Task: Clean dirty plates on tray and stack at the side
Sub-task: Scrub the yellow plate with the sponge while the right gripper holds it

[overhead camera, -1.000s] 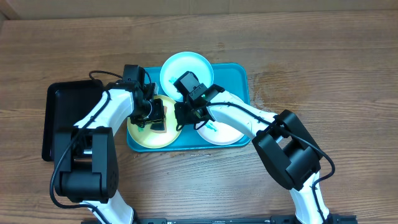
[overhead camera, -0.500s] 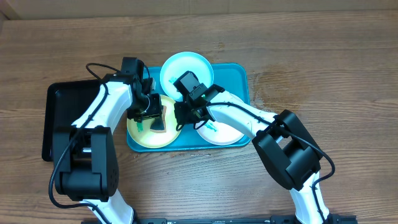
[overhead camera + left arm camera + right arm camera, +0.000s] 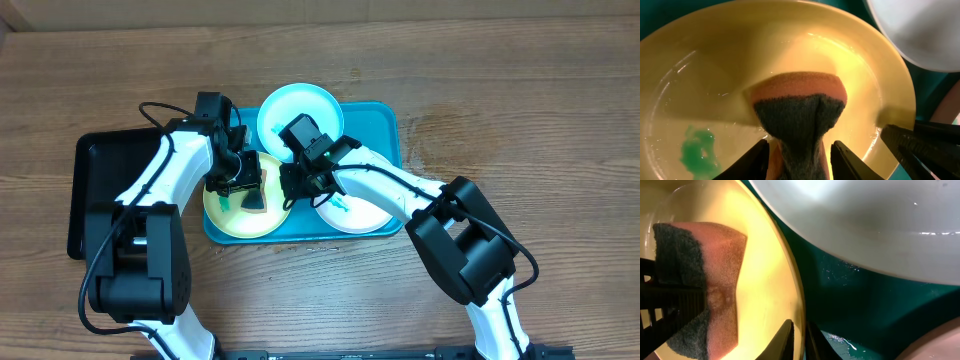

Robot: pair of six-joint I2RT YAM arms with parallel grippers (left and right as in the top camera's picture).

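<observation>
The yellow-green plate [image 3: 232,220] lies at the front left of the teal tray [image 3: 385,120]. My left gripper [image 3: 248,196] is shut on an orange sponge with a dark scouring side [image 3: 797,107] and presses it on this plate, next to a green smear [image 3: 699,150]. My right gripper [image 3: 292,190] is shut on the plate's right rim [image 3: 799,315]. The light blue plate [image 3: 290,108] lies at the tray's back. The white plate [image 3: 362,212] lies at the front right with a small green-blue smear.
A narrow black tray [image 3: 100,185] lies left of the teal tray. The wooden table [image 3: 520,110] extends to the right. The arms reach over the tray from either side.
My left gripper has risen slightly with the sponge over the yellow-green plate. The right gripper has held still on the rim.
</observation>
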